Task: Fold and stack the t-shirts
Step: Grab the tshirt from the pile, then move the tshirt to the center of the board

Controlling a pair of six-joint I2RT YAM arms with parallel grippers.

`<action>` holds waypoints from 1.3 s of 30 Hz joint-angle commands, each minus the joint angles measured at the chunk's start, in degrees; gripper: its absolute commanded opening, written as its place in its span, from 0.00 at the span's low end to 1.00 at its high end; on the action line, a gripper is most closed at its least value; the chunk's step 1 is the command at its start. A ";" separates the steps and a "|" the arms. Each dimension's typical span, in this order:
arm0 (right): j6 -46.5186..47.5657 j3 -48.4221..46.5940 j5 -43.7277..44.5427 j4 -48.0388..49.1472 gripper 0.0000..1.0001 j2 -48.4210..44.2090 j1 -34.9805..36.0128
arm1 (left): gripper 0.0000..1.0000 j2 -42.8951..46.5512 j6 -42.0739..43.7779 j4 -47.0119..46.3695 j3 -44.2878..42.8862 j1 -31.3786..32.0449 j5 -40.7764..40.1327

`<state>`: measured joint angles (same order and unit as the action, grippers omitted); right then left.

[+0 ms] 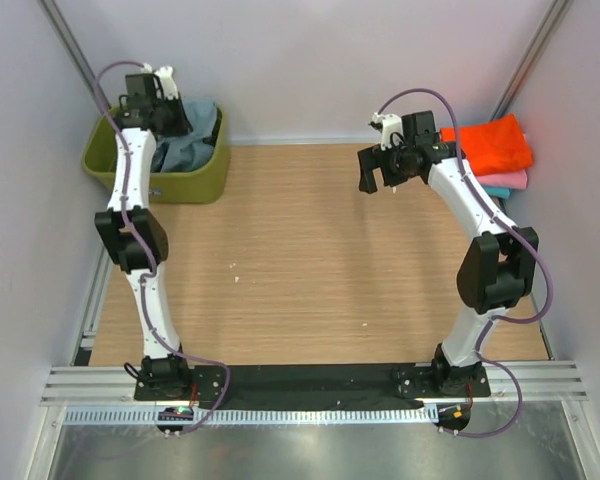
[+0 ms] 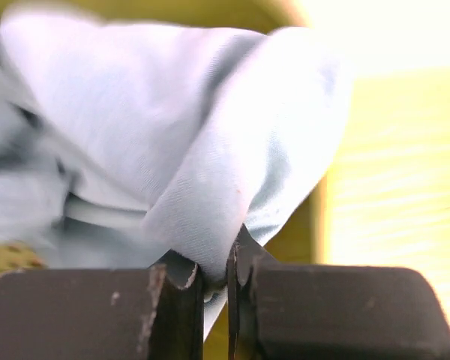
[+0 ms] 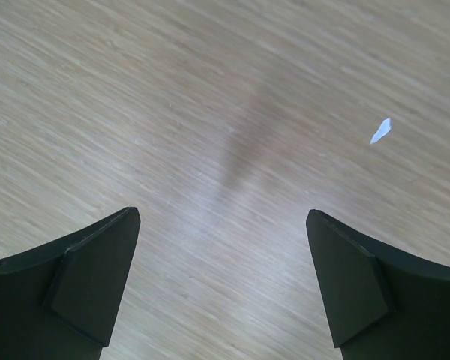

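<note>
The dusty blue-grey t-shirt [image 1: 188, 143] lies bunched in the olive-green basket [image 1: 195, 182] at the far left. My left gripper [image 1: 162, 112] is above the basket and shut on a fold of that shirt [image 2: 202, 187], the cloth pinched between the fingers [image 2: 172, 300]. A folded stack sits at the far right: an orange t-shirt [image 1: 492, 142] on top, a pink one [image 1: 510, 180] and a teal one [image 1: 498, 192] under it. My right gripper [image 1: 380, 168] hangs open and empty over bare table [image 3: 225, 150], left of the stack.
The wooden table [image 1: 310, 260] is bounded by white walls at back and sides. A small white scrap [image 3: 380, 130] lies on the wood below the right gripper. A black mat [image 1: 320, 385] covers the near edge between the arm bases.
</note>
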<state>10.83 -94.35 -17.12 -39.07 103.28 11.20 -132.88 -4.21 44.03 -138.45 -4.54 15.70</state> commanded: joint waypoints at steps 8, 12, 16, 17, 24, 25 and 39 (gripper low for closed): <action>2.97 0.30 3.85 1.45 1.00 -4.04 0.40 | 0.00 23.45 -5.81 -11.51 -7.61 6.18 14.52; 3.41 4.51 5.78 2.07 1.00 -6.69 0.31 | 0.00 26.44 -7.92 -12.74 -11.12 12.61 18.74; 3.23 7.59 6.14 2.77 1.00 -8.71 0.14 | 0.00 28.72 -10.73 -13.62 -13.25 18.76 22.26; 3.23 8.12 6.31 2.86 1.00 -8.98 0.05 | 0.02 29.25 -11.69 -13.79 -12.90 20.34 23.05; 1.74 11.37 8.86 3.65 1.00 -12.40 -1.36 | 0.80 36.18 -5.94 -8.01 0.18 20.97 12.73; 1.39 11.81 9.47 3.39 1.00 -13.71 -1.71 | 0.84 36.98 -4.51 -6.34 6.55 20.97 10.16; 26.85 27.70 -11.70 -14.63 0.90 -27.52 -2.60 | 0.74 42.71 3.24 -6.24 58.89 21.06 -1.21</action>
<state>28.01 -70.24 -22.06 -47.59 76.62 7.03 -93.08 -1.87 39.22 -81.38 16.69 14.48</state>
